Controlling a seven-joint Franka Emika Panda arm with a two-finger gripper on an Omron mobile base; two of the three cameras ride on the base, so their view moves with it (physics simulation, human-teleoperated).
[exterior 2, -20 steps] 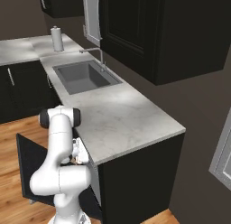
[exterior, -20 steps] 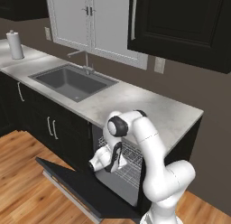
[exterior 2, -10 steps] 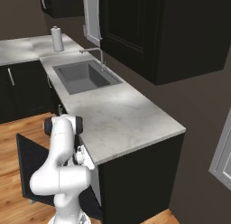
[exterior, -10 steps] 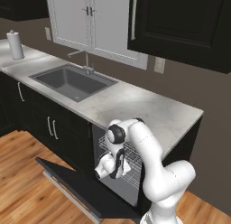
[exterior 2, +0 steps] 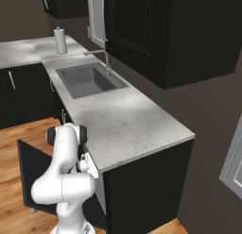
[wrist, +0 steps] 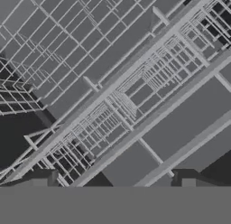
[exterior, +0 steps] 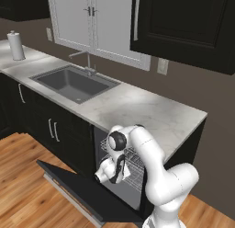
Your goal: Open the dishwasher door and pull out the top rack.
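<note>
The dishwasher door [exterior: 78,188] lies swung down, a flat black panel above the wood floor; it also appears as a dark slab [exterior 2: 29,168] to the left of the arm. Inside the opening under the counter sits the top rack [exterior: 134,162], a silver-white wire basket still within the cavity. My gripper [exterior: 120,172] hangs at the mouth of the opening, pointing in at the rack, and shows beside the counter edge [exterior 2: 89,163]. In the hand view the wire grid [wrist: 113,87] is very close, and my gripper [wrist: 117,181] stands open with its fingertips [wrist: 45,179] wide apart, holding nothing.
A marble counter [exterior: 151,113] runs over the dishwasher, with a sink [exterior: 73,83] and faucet [exterior: 85,61] to the left. A paper towel roll [exterior: 16,45] stands far left. Black cabinet doors [exterior: 50,128] flank the opening. Wood floor [exterior: 23,185] lies around the lowered door.
My arm has folded lower and the hand has dropped toward the dishwasher opening, closer to the wire rack. The jaws stay wide apart. The door has not moved.
</note>
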